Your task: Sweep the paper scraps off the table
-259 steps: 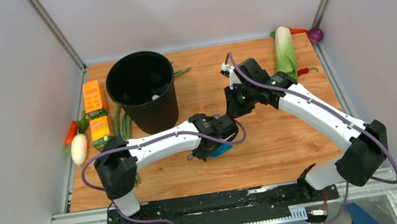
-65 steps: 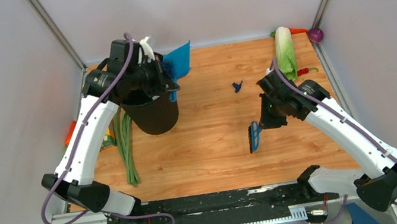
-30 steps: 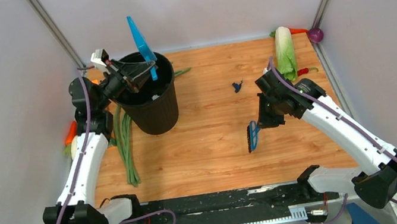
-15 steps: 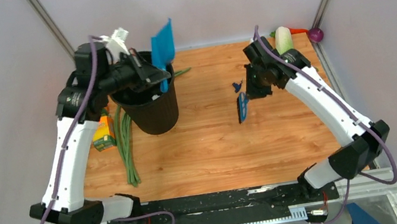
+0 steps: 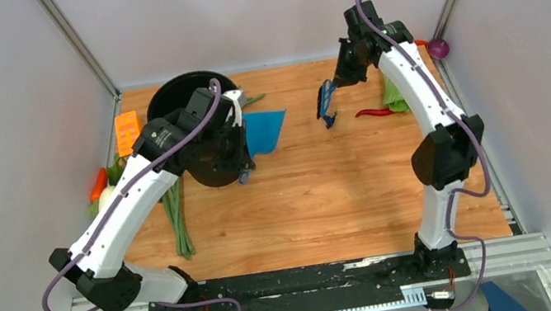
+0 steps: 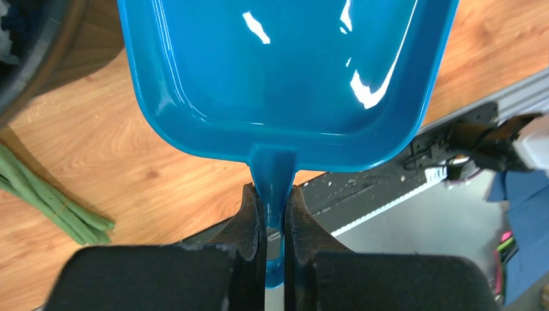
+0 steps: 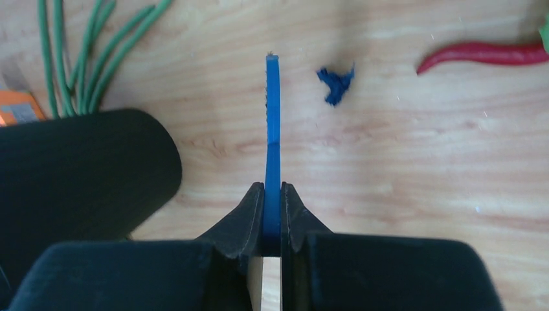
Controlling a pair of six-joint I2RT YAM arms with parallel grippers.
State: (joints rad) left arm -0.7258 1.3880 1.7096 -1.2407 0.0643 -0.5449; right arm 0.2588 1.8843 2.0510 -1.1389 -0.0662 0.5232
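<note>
One navy paper scrap (image 7: 336, 83) lies on the wood table (image 5: 329, 197) near the far middle; in the top view the scrap (image 5: 329, 122) sits just below the brush. My right gripper (image 5: 341, 76) is shut on the blue hand brush (image 5: 323, 102), held on edge just left of the scrap; the brush (image 7: 272, 123) also shows in the right wrist view between my gripper (image 7: 272, 191) jaws. My left gripper (image 5: 238, 146) is shut on the handle of the light blue dustpan (image 5: 264, 130), high beside the bucket. The pan (image 6: 285, 65) looks empty in front of that gripper (image 6: 273, 194).
A black bucket (image 5: 195, 118) stands at the far left, below my left wrist. Green beans (image 5: 177, 213), orange boxes (image 5: 126, 131), a carrot (image 5: 97, 184) and a white radish (image 5: 106, 201) lie at the left. A red chilli (image 5: 374, 113), cabbage (image 5: 394, 95) and purple onion (image 5: 439, 48) lie at the far right.
My left arm lifted the dustpan high above the table, to the right of the bucket. My right arm swung the brush farther back, beside the scrap.
</note>
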